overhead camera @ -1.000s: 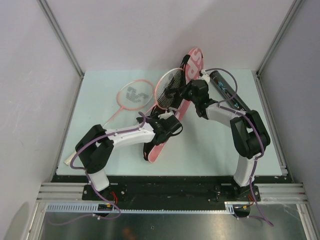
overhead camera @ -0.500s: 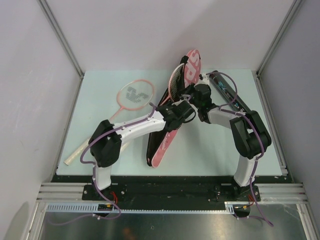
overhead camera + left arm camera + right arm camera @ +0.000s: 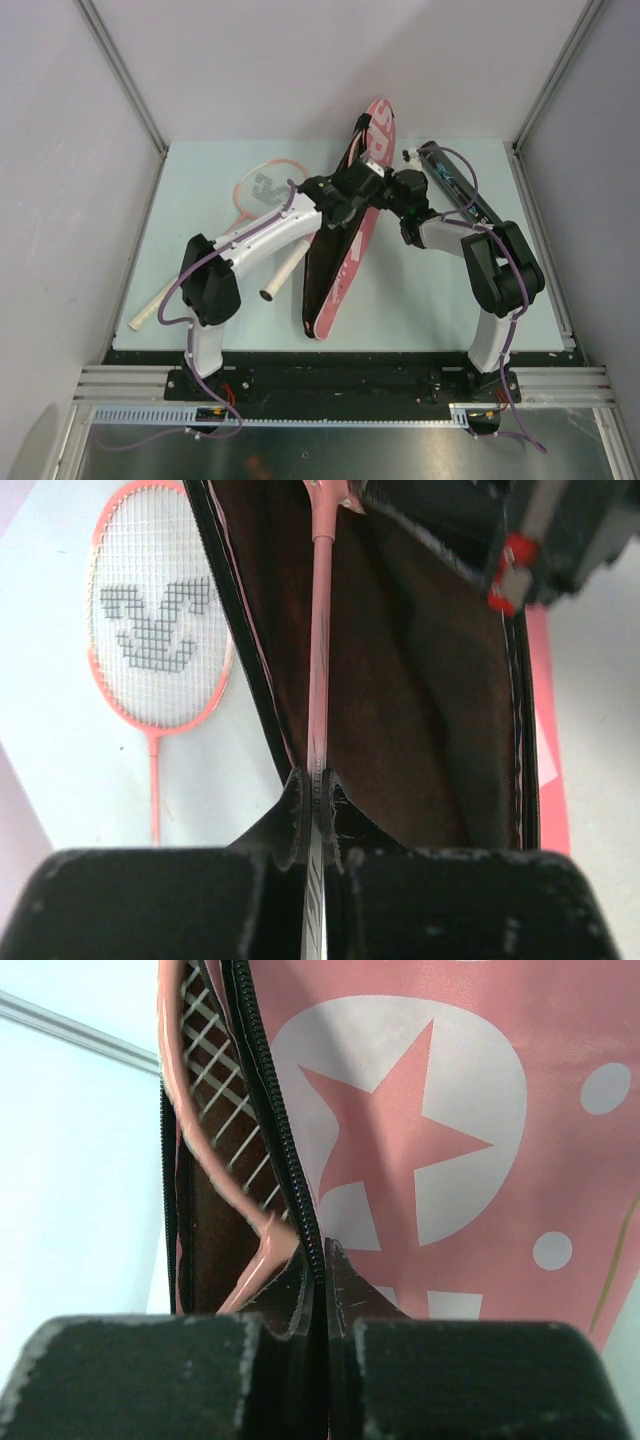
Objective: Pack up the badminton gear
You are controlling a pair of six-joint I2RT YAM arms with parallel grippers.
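Left tool: jaws closed tight on the thin pink shaft of the held racket, with no gap visible on either side of it. The shaft runs from the jaws into the open mouth of the pink cover, along the dark lining.

Right tool: jaws closed on the cover's zipped edge, pinching the black zipper line. The racket's pink frame and white strings show just left of that edge, inside the cover.

Held racket: head inside the upper part of the cover. Its white grip is outside, left of the cover and pointing toward the near-left of the worktop.

Cover: slanted across the middle of the worktop, far end up near the back edge, near end close to the front. It is open along its left side.

Second racket: flat on the worktop left of the cover, apart from both tools, handle running to the near-left corner.

Black tube: lying diagonally at the far right, beside the right arm, not gripped.
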